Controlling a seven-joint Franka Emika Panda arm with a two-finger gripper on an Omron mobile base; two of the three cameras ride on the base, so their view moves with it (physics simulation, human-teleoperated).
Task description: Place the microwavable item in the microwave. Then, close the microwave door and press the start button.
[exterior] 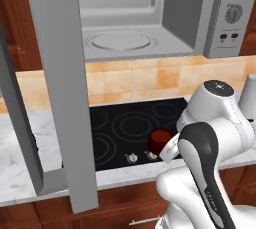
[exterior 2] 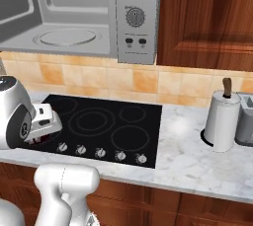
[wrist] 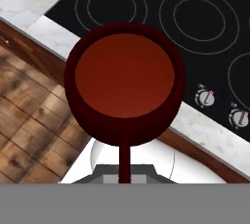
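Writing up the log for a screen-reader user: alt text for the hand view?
A dark red mug, seen from above and held by its handle in the gripper, hangs over the front edge of a black cooktop with knobs.

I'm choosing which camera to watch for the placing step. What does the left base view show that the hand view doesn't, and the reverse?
Left base view alone: the microwave above the stove, cavity and turntable exposed, and the microwave door swung open in the foreground. Hand view alone: the inside of the mug, which looks empty, its handle running down to the hand, and wood floor below. Both: the dark red mug and the black cooktop with its knobs.
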